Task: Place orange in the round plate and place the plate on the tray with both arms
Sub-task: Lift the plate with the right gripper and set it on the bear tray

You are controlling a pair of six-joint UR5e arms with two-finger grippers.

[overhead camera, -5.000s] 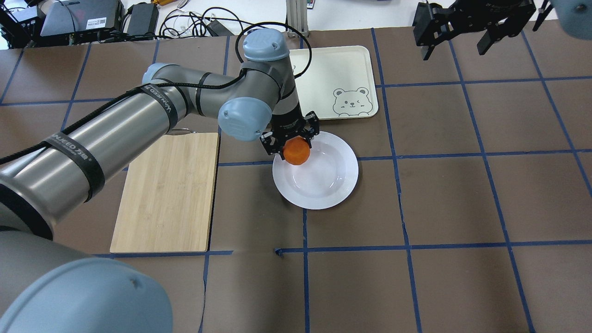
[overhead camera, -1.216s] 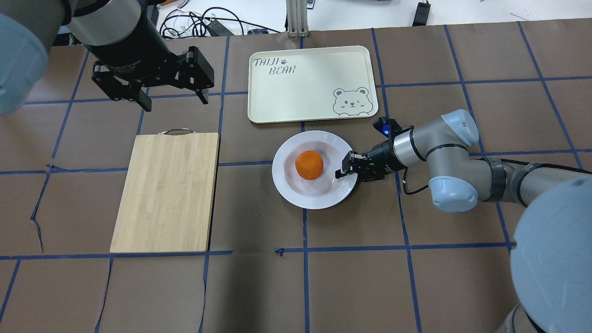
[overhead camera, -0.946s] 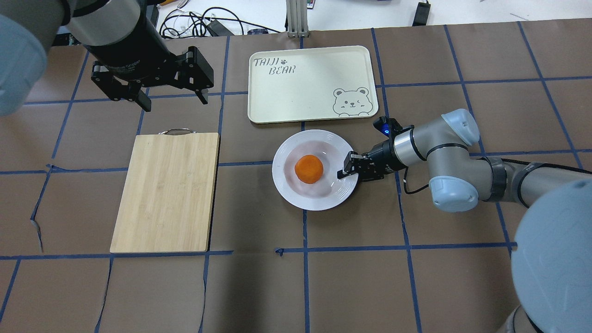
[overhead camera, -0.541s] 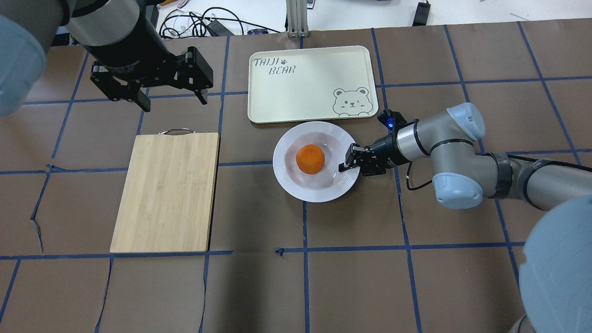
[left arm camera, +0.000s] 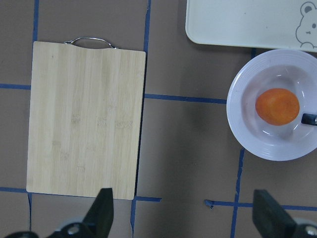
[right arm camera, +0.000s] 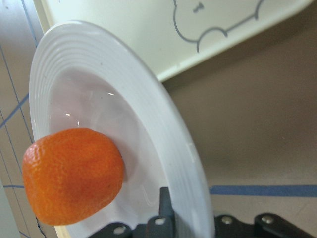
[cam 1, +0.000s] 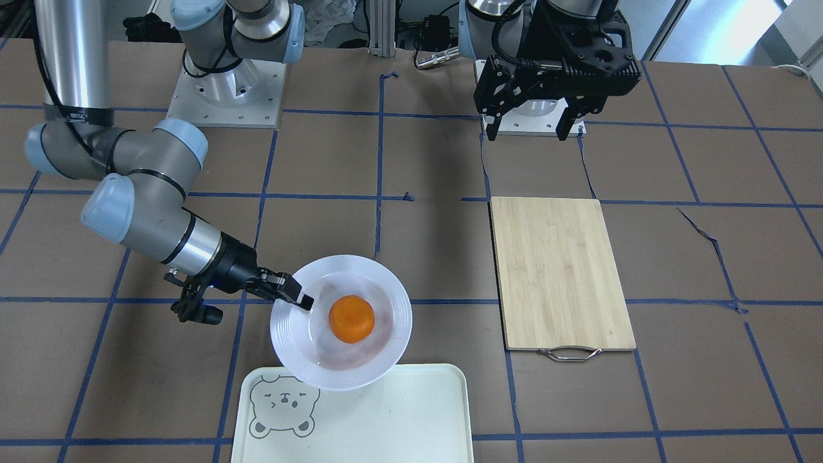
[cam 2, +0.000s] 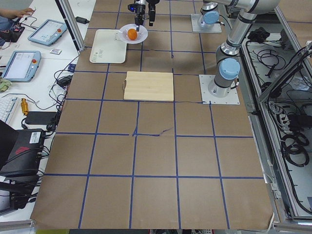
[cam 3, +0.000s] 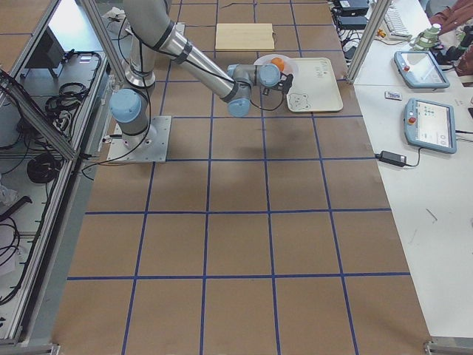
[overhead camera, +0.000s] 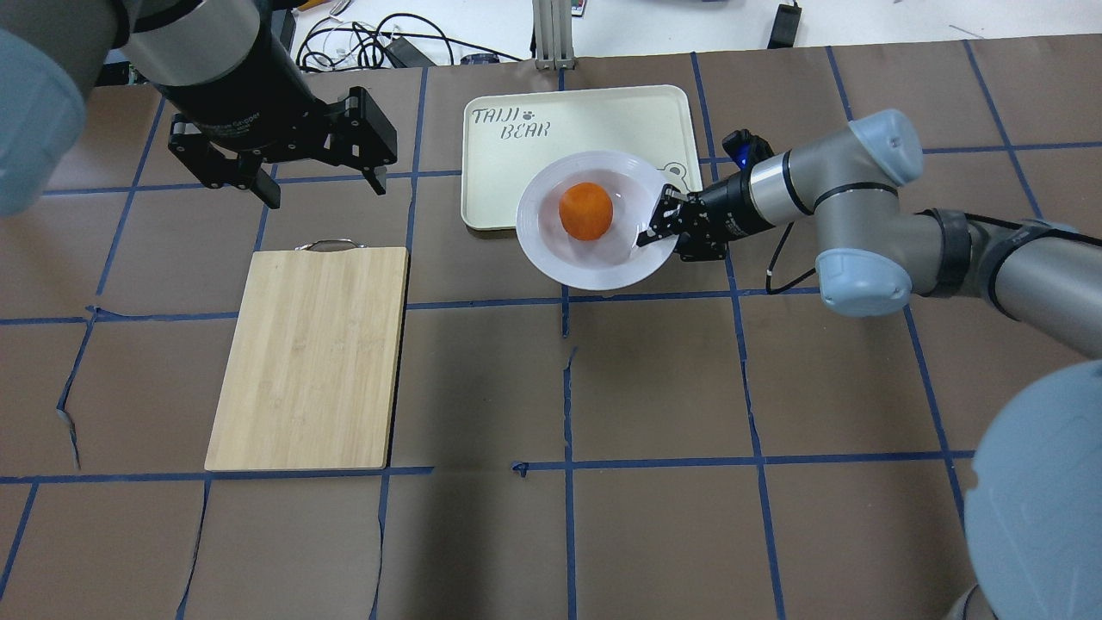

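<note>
The orange (overhead camera: 585, 211) lies in the well of the white round plate (overhead camera: 551, 250). My right gripper (overhead camera: 650, 232) is shut on the plate's right rim and holds it over the near edge of the cream tray (overhead camera: 585, 120). The right wrist view shows the orange (right arm camera: 74, 173) on the plate (right arm camera: 148, 114) with the tray (right arm camera: 138, 25) behind. From the front, the plate (cam 1: 379, 347) overlaps the tray (cam 1: 386, 418), with the right gripper (cam 1: 307, 301) at its rim. My left gripper (overhead camera: 325, 191) hangs open and empty, far left of the tray.
A bamboo cutting board (overhead camera: 310, 357) with a metal handle lies left of the plate, below the left gripper. Cables and boxes sit beyond the table's far edge. Brown paper with blue tape lines covers the table.
My right gripper has carried the plate with the orange away from the table's middle and up to the tray's near edge. The left arm, which held the orange earlier, has let go of it and risen.
</note>
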